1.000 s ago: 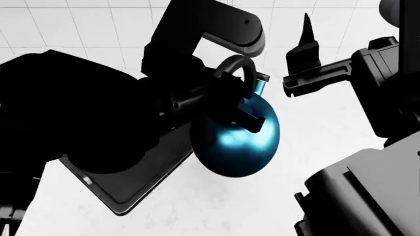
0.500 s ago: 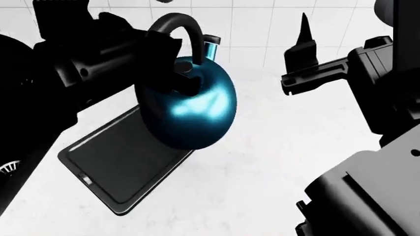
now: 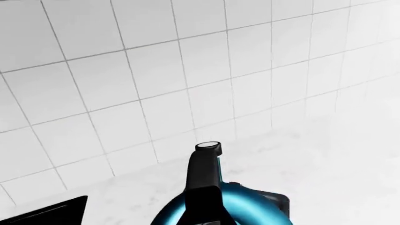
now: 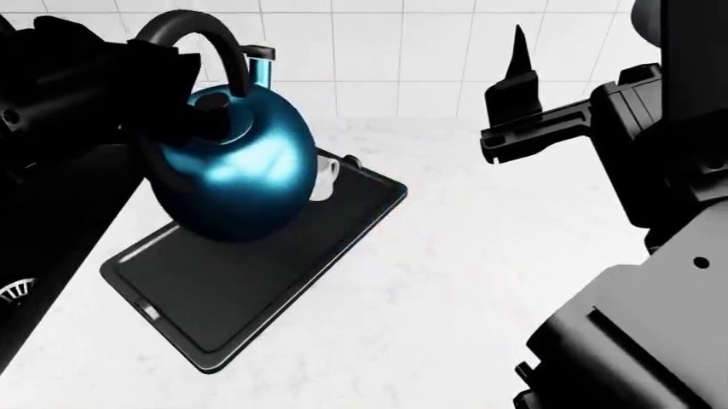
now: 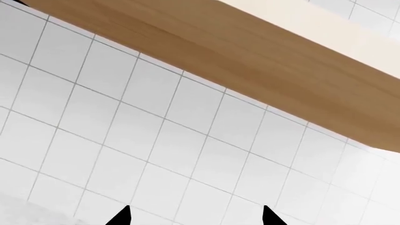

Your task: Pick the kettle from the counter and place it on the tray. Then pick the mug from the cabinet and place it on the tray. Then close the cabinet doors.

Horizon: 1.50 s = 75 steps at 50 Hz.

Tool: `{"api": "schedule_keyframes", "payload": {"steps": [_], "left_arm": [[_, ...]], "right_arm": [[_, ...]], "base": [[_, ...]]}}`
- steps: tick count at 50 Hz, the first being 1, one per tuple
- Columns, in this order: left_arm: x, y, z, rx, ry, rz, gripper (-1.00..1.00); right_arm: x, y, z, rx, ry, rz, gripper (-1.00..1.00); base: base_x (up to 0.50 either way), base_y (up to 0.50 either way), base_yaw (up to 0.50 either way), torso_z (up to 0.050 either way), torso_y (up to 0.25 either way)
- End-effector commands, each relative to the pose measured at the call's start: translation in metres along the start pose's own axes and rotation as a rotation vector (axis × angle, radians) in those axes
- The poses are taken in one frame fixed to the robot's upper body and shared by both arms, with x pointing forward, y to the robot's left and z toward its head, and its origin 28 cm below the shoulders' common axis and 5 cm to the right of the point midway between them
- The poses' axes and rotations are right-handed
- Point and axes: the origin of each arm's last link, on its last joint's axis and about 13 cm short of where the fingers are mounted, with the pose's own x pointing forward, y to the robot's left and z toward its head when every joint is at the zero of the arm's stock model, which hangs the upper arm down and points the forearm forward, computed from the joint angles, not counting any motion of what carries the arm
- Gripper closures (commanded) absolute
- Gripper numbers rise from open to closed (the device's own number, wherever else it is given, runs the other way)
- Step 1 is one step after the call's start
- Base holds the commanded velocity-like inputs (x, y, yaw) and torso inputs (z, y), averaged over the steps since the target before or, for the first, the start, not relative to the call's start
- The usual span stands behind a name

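The teal kettle (image 4: 234, 175) hangs by its black arched handle (image 4: 216, 34) from my left gripper (image 4: 159, 60), which is shut on that handle. It is above the far left part of the black tray (image 4: 251, 281), which lies on the white counter (image 4: 455, 281); whether it touches the tray I cannot tell. In the left wrist view the handle (image 3: 203, 187) and teal body (image 3: 256, 208) fill the lower edge, spout toward the tiled wall. My right gripper (image 4: 517, 81) is raised at the right, open and empty, its fingertips (image 5: 122, 216) wide apart. The white mug is partly in view on the tray, just right of the kettle.
The black sink (image 4: 17, 290) lies left of the tray. A white tiled wall (image 4: 398, 51) backs the counter. The wooden underside of the cabinet (image 5: 250, 61) shows above the tiles in the right wrist view. My right arm's dark links (image 4: 637, 332) fill the lower right.
My left gripper has carried the kettle leftward, from beyond the tray's right edge to over the tray's far left part. The right gripper has barely moved.
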Motion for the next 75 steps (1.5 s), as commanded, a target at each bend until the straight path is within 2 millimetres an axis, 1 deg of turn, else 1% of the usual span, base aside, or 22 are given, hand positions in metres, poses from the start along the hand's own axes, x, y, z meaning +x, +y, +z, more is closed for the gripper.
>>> {"api": "schedule_keyframes", "payload": {"steps": [1, 6, 12, 31, 54, 72, 73, 75], "left_arm": [[0.005, 0.021, -0.007, -0.014, 0.007, 0.132, 1.00], [0.013, 0.024, -0.017, -0.013, 0.039, 0.149, 1.00], [0.021, 0.025, -0.023, -0.006, 0.062, 0.154, 1.00], [0.042, 0.020, -0.051, -0.001, 0.139, 0.141, 1.00], [0.049, 0.020, -0.066, -0.018, 0.168, 0.141, 1.00], [0.049, 0.021, -0.067, -0.023, 0.175, 0.144, 1.00], [0.049, 0.021, -0.067, -0.024, 0.175, 0.144, -1.00], [0.049, 0.022, -0.065, -0.024, 0.175, 0.146, -1.00]], "right_arm": [[0.001, 0.001, -0.001, 0.001, 0.003, 0.002, -1.00], [0.001, 0.001, -0.001, 0.001, 0.003, 0.003, -1.00], [0.000, 0.001, 0.000, -0.001, 0.004, 0.000, -1.00], [-0.002, 0.000, -0.003, 0.004, 0.006, -0.003, -1.00], [-0.002, 0.000, -0.003, 0.006, 0.007, -0.002, -1.00], [-0.002, 0.000, 0.000, 0.001, 0.003, 0.000, -1.00], [-0.002, 0.000, 0.000, 0.001, 0.002, 0.001, -1.00], [-0.002, 0.000, 0.001, 0.000, 0.002, 0.001, -1.00]], "base": [[0.00, 0.00, 0.00, 0.000, 0.000], [0.00, 0.00, 0.00, 0.000, 0.002], [0.00, 0.00, 0.00, 0.000, 0.000], [0.00, 0.00, 0.00, 0.001, 0.001], [0.00, 0.00, 0.00, 0.000, 0.001], [0.00, 0.00, 0.00, 0.000, 0.000], [0.00, 0.00, 0.00, 0.000, 0.000], [0.00, 0.00, 0.00, 0.000, 0.000]]}}
